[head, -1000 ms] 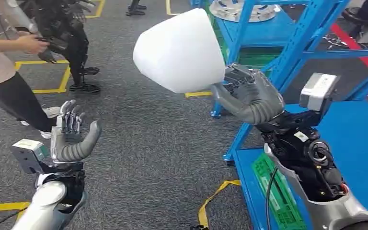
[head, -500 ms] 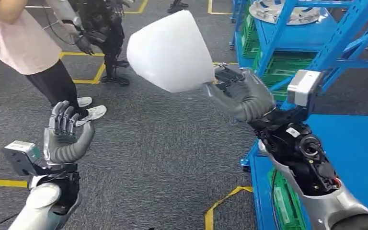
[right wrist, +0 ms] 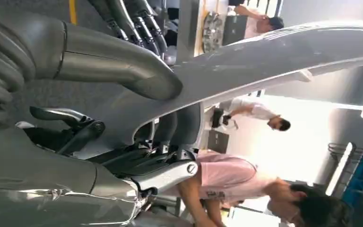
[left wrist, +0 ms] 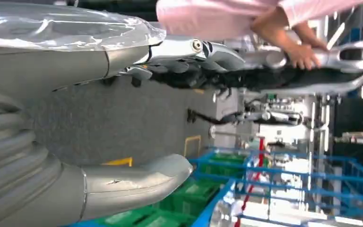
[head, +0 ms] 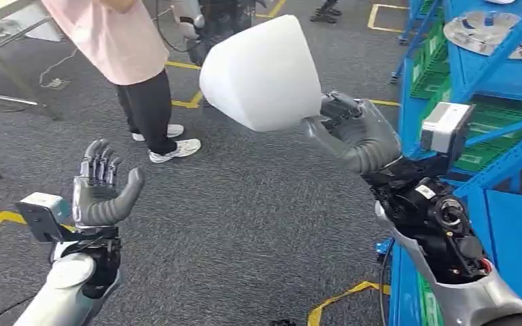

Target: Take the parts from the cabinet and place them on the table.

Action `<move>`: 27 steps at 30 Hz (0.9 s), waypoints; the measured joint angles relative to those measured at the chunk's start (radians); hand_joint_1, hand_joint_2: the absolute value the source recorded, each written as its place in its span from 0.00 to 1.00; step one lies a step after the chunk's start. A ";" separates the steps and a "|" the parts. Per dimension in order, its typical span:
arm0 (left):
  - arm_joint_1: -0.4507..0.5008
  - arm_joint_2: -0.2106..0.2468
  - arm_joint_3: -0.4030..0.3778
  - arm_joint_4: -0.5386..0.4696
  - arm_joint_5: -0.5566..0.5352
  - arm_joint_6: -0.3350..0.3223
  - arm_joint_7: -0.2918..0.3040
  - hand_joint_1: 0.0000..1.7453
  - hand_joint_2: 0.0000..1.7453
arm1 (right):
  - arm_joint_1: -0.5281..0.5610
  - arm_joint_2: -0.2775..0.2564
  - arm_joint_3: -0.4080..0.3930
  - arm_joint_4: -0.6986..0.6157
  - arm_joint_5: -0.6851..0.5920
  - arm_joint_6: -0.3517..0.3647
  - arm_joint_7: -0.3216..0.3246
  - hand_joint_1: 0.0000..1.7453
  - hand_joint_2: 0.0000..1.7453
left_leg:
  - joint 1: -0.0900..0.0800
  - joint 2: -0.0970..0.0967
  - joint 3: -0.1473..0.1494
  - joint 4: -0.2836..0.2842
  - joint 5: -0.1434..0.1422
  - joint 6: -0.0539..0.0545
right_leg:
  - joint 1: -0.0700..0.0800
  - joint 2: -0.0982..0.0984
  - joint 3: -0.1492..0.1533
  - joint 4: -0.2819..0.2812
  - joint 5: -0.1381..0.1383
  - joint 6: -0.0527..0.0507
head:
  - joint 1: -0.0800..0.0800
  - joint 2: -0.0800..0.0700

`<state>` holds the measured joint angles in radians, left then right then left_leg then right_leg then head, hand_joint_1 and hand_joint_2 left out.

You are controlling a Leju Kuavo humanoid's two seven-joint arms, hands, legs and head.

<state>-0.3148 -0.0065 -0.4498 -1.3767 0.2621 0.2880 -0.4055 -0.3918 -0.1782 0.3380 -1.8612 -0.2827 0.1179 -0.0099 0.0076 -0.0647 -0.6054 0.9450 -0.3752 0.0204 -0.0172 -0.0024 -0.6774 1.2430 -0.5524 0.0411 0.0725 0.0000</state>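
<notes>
My right hand [head: 353, 132] grips a large white shell-shaped part [head: 262, 73] by its lower edge and holds it up in mid-air over the grey floor. The right wrist view shows the thumb [right wrist: 118, 64] lying against the part's pale curved surface [right wrist: 274, 52]. My left hand [head: 100, 189] is raised at the lower left with its fingers apart and nothing in it; its thumb [left wrist: 132, 182] shows in the left wrist view. The blue cabinet rack [head: 476, 81] stands at the right, with round metal parts [head: 493, 30] on an upper shelf.
A person in a pink top and black trousers [head: 132, 54] stands ahead to the left, beside another dark robot [head: 211, 17]. Green crates [head: 489, 132] sit in the rack. Yellow tape lines [head: 336, 299] mark the grey carpet. A table leg [head: 10, 71] is at the far left.
The whole scene has slid rightward in the picture, so the camera has turned left. The person now stands nearer the middle. My right hand keeps hold of the white part; the left stays raised.
</notes>
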 joint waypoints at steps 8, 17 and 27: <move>0.000 -0.001 0.000 0.000 0.000 0.003 0.001 0.00 1.00 | 0.000 0.000 -0.002 0.005 0.000 -0.002 -0.002 1.00 1.00 | 0.001 -0.094 -0.015 -0.002 0.011 -0.037 | -0.007 0.047 0.136 -0.302 0.125 -0.030 | 0.006 0.000; 0.000 0.002 0.000 -0.001 0.009 0.017 0.008 0.00 1.00 | 0.004 0.000 -0.003 0.016 0.001 -0.003 -0.015 1.00 1.00 | 0.005 0.076 -0.082 0.143 -0.028 -0.053 | -0.005 -0.072 0.152 -0.310 0.119 -0.035 | -0.045 0.000; -0.006 0.001 0.000 -0.002 0.010 0.017 0.000 0.00 1.00 | 0.000 0.000 -0.003 0.033 -0.005 0.006 -0.031 1.00 1.00 | 0.000 0.059 -0.002 -0.006 0.005 0.006 | -0.002 -0.010 0.067 -0.081 -0.024 0.004 | -0.016 0.000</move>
<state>-0.3203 -0.0057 -0.4501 -1.3787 0.2724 0.3048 -0.4051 -0.3923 -0.1778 0.3346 -1.8280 -0.2873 0.1240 -0.0404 0.0079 -0.0055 -0.6077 0.9392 -0.3704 0.0269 -0.0192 -0.0126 -0.6107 1.1617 -0.5760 0.0453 0.0569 0.0000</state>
